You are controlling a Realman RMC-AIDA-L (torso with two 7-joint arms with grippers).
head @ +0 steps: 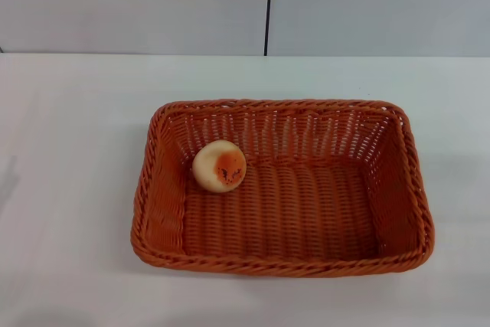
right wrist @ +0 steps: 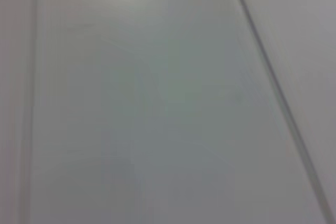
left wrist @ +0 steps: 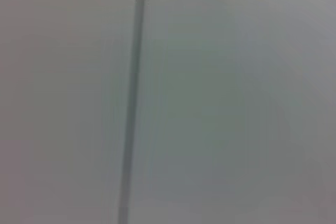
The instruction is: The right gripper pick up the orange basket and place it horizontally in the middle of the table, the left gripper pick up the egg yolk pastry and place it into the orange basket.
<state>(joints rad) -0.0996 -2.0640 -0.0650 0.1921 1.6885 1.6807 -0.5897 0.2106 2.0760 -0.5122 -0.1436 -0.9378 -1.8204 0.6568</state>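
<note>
1. Orange basket (head: 282, 188): rect. wicker, braided rim; sits flat on tabletop (head: 69, 151), long side across the head view, approx. mid-tabletop; upright, open side up.
2. Egg yolk pastry (head: 220, 166): round, pale cream w/ orange-red patch, dark specks; inside basket, on its floor near far-left corner, close to back wall; patch tilted toward camera.
3. Left gripper: not in any view; its wrist cam shows only a pale surface w/ one dark seam; jaws' state cannot be told.
4. Right gripper: not in any view either; wrist cam shows similar pale surface w/ slanted seam; jaws' state cannot be told.
5. Wall behind tabletop: pale panels, one dark vertical joint (head: 268, 5).
6. Step in hand (judgement): both placements look done; basket horizontal & central, pastry in it; arms appear withdrawn.
7. Next move (judgement): nothing left to grasp; calls only for arms staying clear of basket; no re-seating needed unless pastry must sit centrally.
</note>
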